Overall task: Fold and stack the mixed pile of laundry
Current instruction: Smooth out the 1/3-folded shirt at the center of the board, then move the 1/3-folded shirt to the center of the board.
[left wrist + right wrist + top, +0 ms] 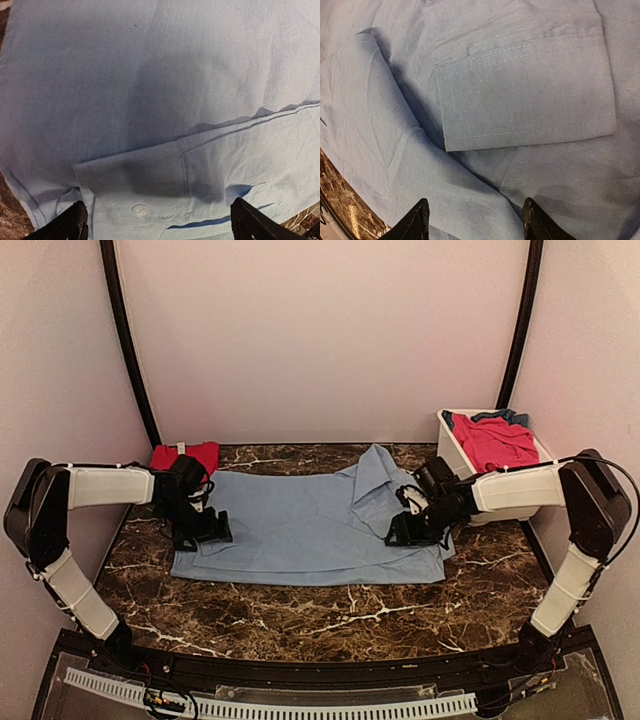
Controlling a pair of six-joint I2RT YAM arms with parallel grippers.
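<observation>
The light-blue shirt (310,525) lies flat mid-tabletop (330,625), right side rumpled. The red piece (185,455) is at the far-left corner, the pink-red piece (492,443) and darker blue piece (512,417) at the far-right.

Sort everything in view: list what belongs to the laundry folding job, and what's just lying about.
Belongs to the job:
light-blue shirt, spread out mid-table
red garment, back left
pink-red garment and darker blue piece, both in the white tub
white tub

Just lying about:
marble table
</observation>
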